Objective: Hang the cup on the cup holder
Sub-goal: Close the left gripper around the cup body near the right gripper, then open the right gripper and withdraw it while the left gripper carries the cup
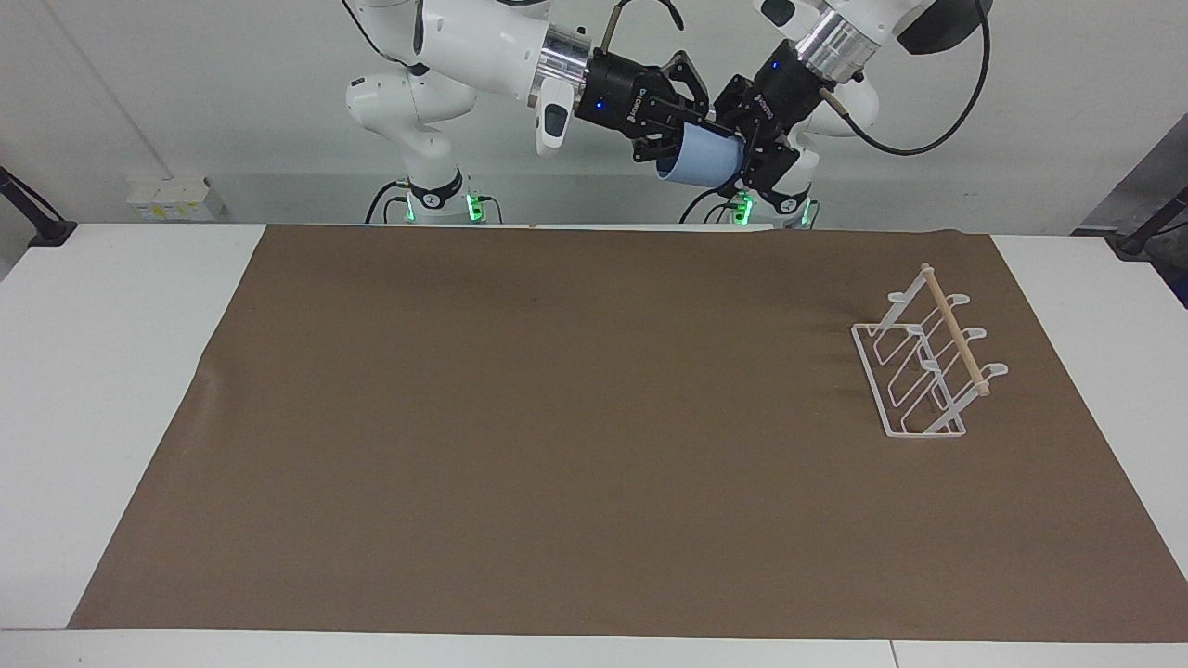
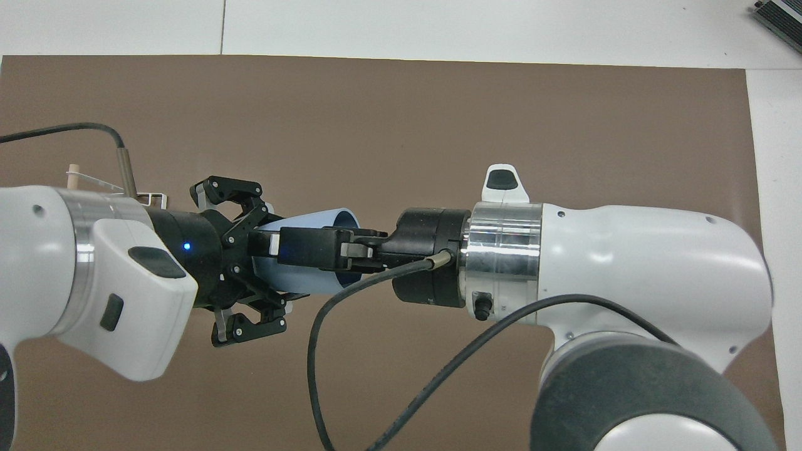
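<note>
Across the white surface (image 1: 121,390), a brown mat (image 1: 575,436) covering nearly everything. Toward the left arm's end of that mat, a white wire cup holder (image 1: 921,366) with a light wooden rod (image 1: 953,329) along its top, standing alone, prongs bare; in the overhead view mostly hidden under the left arm, only a rod tip and a bit of wire showing. High above the robots' edge of the mat, both arms meeting in the air at one spot. Left gripper (image 2: 254,263) reaching in from its own end, jaws clamped on the base end of the light-blue cup (image 2: 310,254), outer links splayed wide on either side. Cup lying tilted on its side, open mouth turned toward the right arm, well apart from the cup holder. Right gripper (image 2: 294,248) at that open mouth, one black finger lying along the cup's outer wall; jaws' state — cannot tell, whether clamped on the rim or just loosened.
</note>
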Controlling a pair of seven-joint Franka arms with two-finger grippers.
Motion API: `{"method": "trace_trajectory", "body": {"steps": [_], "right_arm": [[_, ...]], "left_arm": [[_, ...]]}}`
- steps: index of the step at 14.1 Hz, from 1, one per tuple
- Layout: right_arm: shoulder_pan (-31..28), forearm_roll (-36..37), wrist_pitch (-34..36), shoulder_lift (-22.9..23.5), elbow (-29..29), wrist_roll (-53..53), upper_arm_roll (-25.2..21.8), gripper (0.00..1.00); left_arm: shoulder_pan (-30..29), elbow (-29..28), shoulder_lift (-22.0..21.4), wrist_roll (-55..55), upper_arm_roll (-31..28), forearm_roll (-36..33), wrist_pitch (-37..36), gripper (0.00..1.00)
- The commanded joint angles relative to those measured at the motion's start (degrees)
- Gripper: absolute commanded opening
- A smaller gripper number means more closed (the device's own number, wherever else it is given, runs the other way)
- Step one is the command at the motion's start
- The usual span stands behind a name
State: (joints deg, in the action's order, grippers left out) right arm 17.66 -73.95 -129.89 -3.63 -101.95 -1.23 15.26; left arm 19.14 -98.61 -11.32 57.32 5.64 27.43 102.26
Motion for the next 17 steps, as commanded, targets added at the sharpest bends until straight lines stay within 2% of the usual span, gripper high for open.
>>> {"method": "trace_trajectory", "body": {"steps": [1,4,7,9,13,17], "right_arm": [[-0.17,-0.94,-0.98,-0.06,-0.18,0.18,0.21,0.79],[-0.25,-0.94,-0.98,-0.06,-0.18,0.18,0.21,0.79],[-1.04,-0.67,-1.07,0.03,-0.18,0.18,0.12,0.79],[-2.09,1.24,-1.16,0.11,-0.18,0.18,-0.05,0.79],[-5.95,15.55,-1.07,1.26,-0.18,0.09,-0.05,0.78],[-13.16,32.07,-0.98,2.31,-0.18,0.09,-0.05,0.78]], "left_arm": [[-0.24,-1.32,-1.43,-0.10,-0.45,-0.26,-0.48,0.00],[-0.33,-1.59,-1.69,-0.19,-0.37,-7.27,-0.83,0.00],[0.37,-1.68,-2.13,-0.28,-0.10,-17.98,-3.54,0.00],[0.29,-3.77,-3.35,0.16,-0.10,-24.84,-5.40,0.00],[-0.42,-12.02,-6.96,1.48,-0.54,-36.27,-5.15,0.00],[-0.85,-16.87,-6.61,1.39,-0.71,-46.92,-1.29,0.00]]}}
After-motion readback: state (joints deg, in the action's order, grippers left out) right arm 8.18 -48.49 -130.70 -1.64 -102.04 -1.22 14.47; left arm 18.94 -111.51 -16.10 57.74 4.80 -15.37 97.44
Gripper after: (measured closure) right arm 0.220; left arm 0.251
